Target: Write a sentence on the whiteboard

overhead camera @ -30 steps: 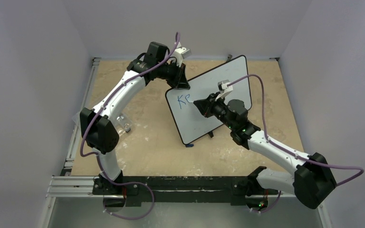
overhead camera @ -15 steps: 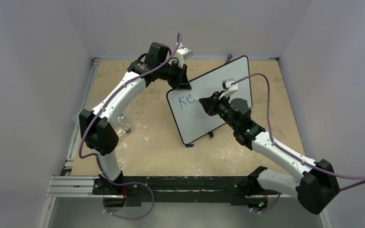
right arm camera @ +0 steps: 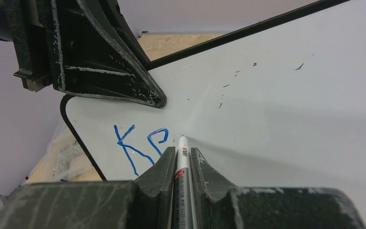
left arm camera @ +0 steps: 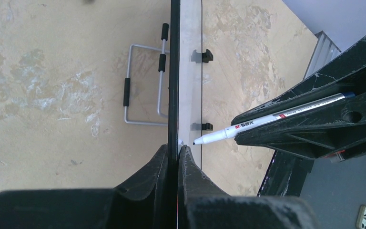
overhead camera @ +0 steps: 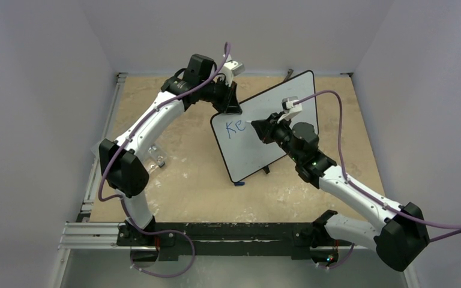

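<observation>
Gripping the whiteboard (overhead camera: 258, 157) by its black rim at the board's eleven o'clock corner, our left hand (overhead camera: 230, 107) is clamped shut, the board standing tilted just toward one o'clock of the table's (overhead camera: 186, 177) centre. Our right hand (overhead camera: 256, 124) is closed on a white marker (right arm camera: 181, 164), its tip at the board face at three o'clock of the sentence (right arm camera: 140, 143), so far two blue letters, "Ke"; contact we cannot confirm.
</observation>
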